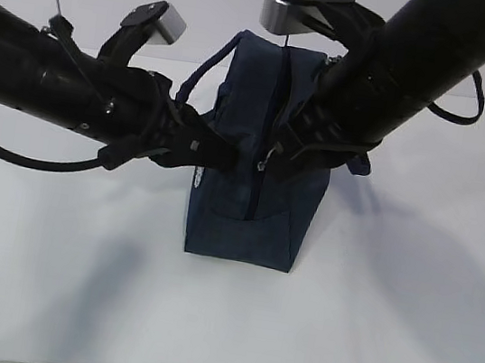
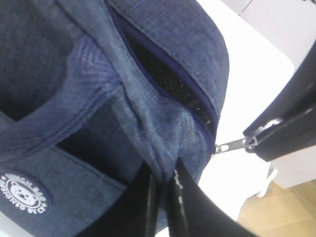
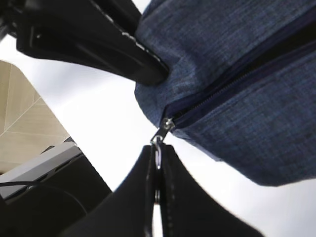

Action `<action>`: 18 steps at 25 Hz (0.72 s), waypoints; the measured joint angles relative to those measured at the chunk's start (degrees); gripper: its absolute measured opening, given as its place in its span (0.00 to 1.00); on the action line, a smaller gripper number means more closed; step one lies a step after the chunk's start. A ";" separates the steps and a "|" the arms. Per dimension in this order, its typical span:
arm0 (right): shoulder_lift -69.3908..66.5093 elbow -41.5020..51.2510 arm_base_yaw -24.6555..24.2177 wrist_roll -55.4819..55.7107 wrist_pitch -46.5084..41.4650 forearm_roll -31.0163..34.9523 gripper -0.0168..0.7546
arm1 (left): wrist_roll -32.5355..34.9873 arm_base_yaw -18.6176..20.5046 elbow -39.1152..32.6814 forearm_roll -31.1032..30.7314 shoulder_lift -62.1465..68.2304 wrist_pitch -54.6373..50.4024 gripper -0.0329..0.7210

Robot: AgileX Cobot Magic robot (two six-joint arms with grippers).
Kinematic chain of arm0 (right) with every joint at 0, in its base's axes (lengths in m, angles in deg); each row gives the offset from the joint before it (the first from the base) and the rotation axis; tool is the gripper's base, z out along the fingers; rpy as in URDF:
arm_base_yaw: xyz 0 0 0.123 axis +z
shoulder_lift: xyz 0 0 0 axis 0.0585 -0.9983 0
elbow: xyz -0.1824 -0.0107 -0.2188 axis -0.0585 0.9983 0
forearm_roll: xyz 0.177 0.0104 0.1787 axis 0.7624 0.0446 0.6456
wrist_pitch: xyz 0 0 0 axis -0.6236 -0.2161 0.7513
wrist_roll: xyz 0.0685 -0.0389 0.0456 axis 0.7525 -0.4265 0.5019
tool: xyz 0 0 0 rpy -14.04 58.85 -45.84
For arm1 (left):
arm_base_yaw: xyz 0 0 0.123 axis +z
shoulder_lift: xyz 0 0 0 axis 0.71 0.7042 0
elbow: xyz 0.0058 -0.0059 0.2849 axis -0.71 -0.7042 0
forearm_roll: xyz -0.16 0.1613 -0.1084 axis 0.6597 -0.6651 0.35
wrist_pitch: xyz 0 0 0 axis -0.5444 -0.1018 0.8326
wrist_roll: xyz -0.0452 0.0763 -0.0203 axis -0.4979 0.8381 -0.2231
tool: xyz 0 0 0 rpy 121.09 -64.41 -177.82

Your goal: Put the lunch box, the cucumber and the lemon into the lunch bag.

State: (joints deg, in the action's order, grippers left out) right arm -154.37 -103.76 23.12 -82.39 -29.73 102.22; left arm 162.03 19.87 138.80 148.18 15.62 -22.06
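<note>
A plain white desk [image 1: 406,306] fills the room's middle; beyond its edge lies what looks like pale tiled floor [image 3: 24,113].

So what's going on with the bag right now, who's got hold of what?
Both arms are on the lunch bag, which stands upright on the white table. The left gripper is shut on a pinch of the bag's fabric beside the zipper's end, steadying it. The right gripper is shut on the zipper pull. In the left wrist view the zipper shows a dark gap, so it is partly open. No lunch box, cucumber or lemon is visible.
</note>
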 joint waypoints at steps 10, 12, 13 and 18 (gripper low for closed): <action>-5.57 -10.00 0.00 6.05 -7.71 -3.99 0.03 | 0.00 0.00 0.00 0.00 0.00 0.41 0.03; -5.95 -11.78 0.00 6.66 -8.80 -4.14 0.03 | 0.00 0.00 0.00 0.00 0.00 0.41 0.03; -6.19 -12.57 0.00 7.31 -9.30 -4.31 0.03 | 0.00 0.00 0.00 0.00 0.00 0.41 0.03; -7.68 -15.60 0.00 9.54 -12.24 -4.77 0.03 | 0.10 0.00 0.00 0.00 0.00 0.45 0.03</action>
State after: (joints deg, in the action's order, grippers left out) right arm -162.04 -119.37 23.12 -72.86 -41.97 97.45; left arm 162.13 19.87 138.80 148.18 15.62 -21.61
